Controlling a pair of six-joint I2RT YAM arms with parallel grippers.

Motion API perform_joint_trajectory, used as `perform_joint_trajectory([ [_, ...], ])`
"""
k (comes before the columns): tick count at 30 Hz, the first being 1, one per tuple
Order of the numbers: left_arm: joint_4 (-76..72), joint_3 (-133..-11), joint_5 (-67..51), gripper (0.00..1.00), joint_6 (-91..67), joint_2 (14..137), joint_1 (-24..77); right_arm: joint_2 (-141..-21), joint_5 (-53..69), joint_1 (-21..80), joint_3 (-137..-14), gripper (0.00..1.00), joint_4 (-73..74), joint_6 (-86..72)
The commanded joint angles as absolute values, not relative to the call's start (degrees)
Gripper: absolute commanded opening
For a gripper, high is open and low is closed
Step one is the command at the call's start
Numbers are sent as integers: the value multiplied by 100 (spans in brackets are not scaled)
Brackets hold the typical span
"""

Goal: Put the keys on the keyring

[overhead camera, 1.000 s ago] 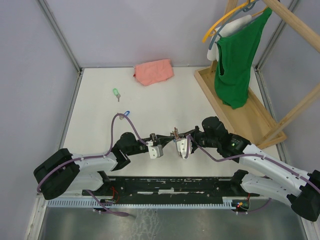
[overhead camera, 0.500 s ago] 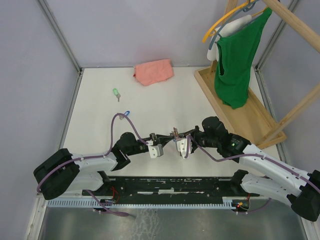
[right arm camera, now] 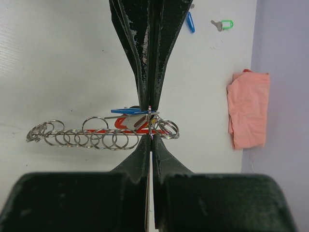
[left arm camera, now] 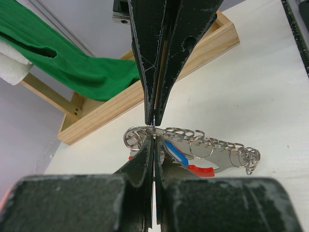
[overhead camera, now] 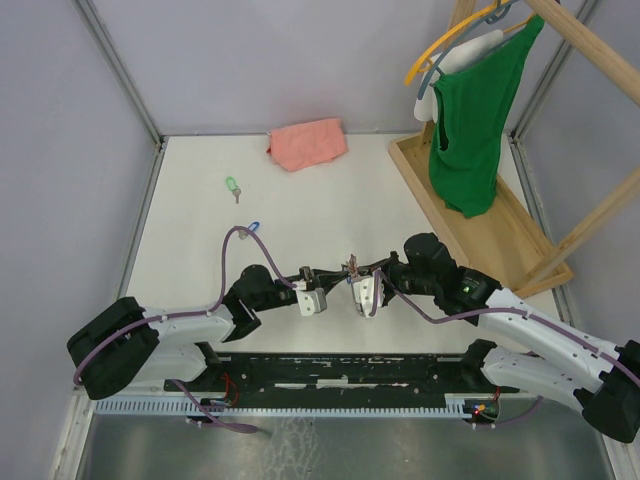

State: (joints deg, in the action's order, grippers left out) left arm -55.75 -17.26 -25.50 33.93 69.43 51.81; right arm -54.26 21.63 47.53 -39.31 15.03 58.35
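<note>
Linked keyrings (left arm camera: 193,144), a long row of thin silver loops, hang well above the worktop (overhead camera: 330,200), between the two arms. Both grippers meet at the same end of that row. The left gripper (left arm camera: 153,129) is clenched on one wire loop, its dark fingers pressed flat together with only the wire between them. The right gripper (right arm camera: 150,124) is clamped just as tightly on a loop from the opposite side. The rest of the row trails away loose from the grip.

Tucked among the loops right by the pinch lies a blue and red piece (left arm camera: 175,152). It may be a key with a coloured head, though the view is too crowded to be sure.

Two keys lie apart on the worktop, to the left and further back: the blue key (overhead camera: 253,226) nearer the arms, the green key (overhead camera: 233,187) beyond it. A folded pink cloth (overhead camera: 307,143) rests at the back edge. A wooden rack (overhead camera: 500,235) stands at the right, with a green garment (overhead camera: 475,100) hanging on it
</note>
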Motion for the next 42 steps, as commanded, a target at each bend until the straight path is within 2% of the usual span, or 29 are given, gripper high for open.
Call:
perform_joint_trajectory([
  [1, -5757, -1925, -2417, 3, 3125, 6812, 5199, -5284, 2117, 4783, -4036, 1, 1198, 5794],
  [42, -5672, -2058, -2582, 3, 3028, 6950, 5203, -5256, 2347, 4781, -4043, 1, 1096, 5702],
])
